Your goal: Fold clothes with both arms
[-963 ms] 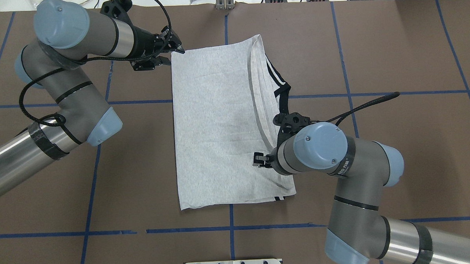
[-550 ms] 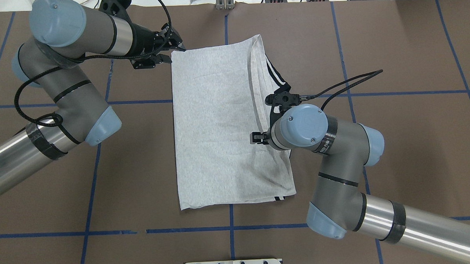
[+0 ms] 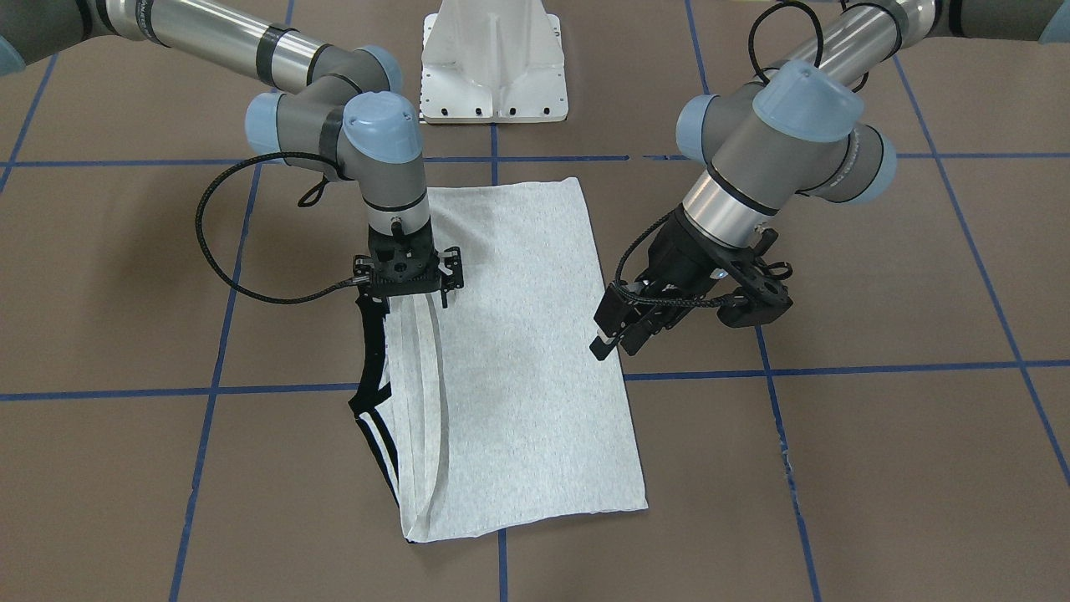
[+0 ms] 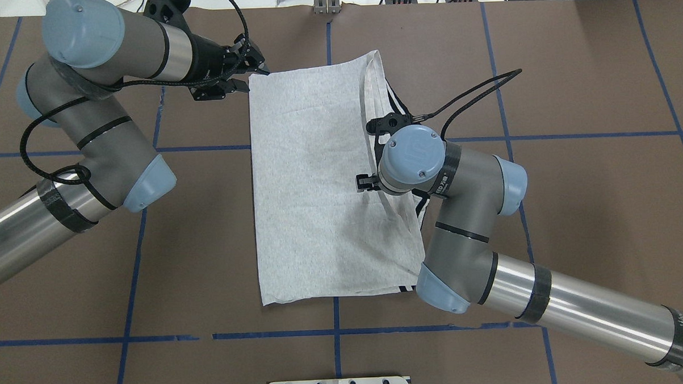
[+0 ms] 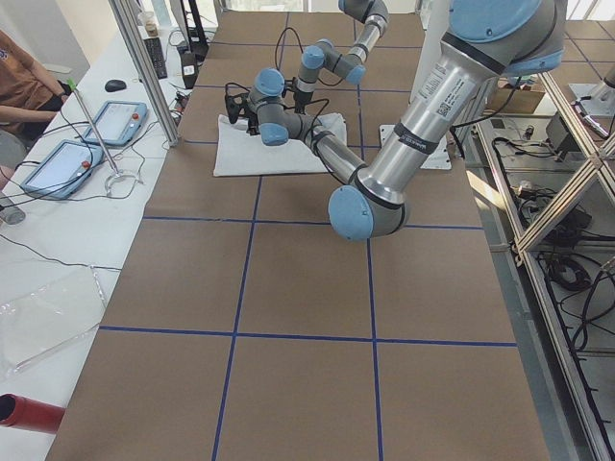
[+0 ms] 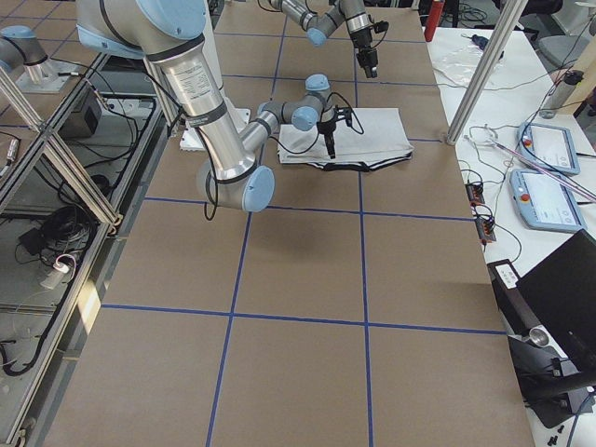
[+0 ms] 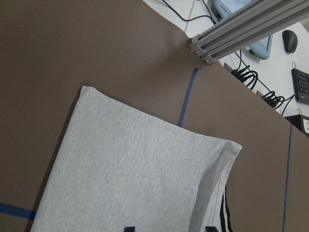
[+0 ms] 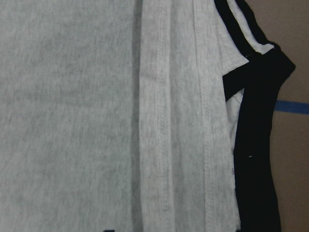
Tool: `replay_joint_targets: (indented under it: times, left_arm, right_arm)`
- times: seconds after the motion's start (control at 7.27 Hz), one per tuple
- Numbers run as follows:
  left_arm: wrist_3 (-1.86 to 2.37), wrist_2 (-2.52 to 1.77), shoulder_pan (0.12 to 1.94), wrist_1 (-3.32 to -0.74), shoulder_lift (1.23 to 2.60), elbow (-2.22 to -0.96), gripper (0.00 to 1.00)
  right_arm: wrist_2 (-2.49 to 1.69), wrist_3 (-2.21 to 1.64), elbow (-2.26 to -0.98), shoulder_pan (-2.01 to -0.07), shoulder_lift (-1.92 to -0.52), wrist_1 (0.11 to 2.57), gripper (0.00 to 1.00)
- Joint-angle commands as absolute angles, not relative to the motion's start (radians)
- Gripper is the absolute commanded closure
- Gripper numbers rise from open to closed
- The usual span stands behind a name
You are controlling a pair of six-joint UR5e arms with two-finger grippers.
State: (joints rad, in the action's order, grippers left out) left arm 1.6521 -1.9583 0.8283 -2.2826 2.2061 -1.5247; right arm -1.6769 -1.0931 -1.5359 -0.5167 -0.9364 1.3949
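Note:
The grey T-shirt (image 4: 312, 176) lies folded in a long rectangle on the brown table, print hidden. Its black collar (image 3: 368, 368) and striped shoulder stick out along one long edge. My left gripper (image 4: 255, 75) hovers open and empty just off the shirt's far corner; the front-facing view shows it (image 3: 617, 339) beside the plain long edge. The left wrist view shows that corner (image 7: 135, 179). My right gripper (image 3: 407, 297) points straight down, open, over the folded hems next to the collar. The right wrist view shows the hems (image 8: 169, 121) and the collar (image 8: 256, 159) close below.
The white pedestal base (image 3: 493, 58) stands at the near table edge. Blue tape lines (image 4: 128, 279) cross the table. An aluminium post (image 4: 326, 0) stands at the far edge. Tablets (image 5: 110, 120) and cables lie on the operators' side table.
My right arm has moved away from the base along the shirt's collar-side edge, toward the collar. My left arm has hardly moved.

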Motion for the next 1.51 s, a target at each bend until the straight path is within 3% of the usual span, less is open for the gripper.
replay_joint_targets:
  times: [0.0, 0.55, 0.96, 1.38]
  left_arm:
    - [1.652, -1.959, 0.828, -2.283, 2.206, -1.525, 0.42]
    - [1.652, -1.96, 0.83, -2.278, 2.2, -1.539, 0.42]
    - [1.652, -1.968, 0.828, -2.229, 2.2, -1.569, 0.42]
    - [1.652, -1.968, 0.828, -2.229, 2.2, -1.574, 0.42]
  right_arm:
    - [-1.68, -1.028, -1.516, -0.538, -0.939, 1.397, 0.12]
    - [-1.701, -0.933, -1.506, -0.575, -0.978, 1.393, 0.12]
    - [-1.723, -0.919, -1.614, -0.595, -1.046, 1.425, 0.09]
    - [-1.689, -1.328, -1.764, -0.522, -1.063, 1.459, 0.09]
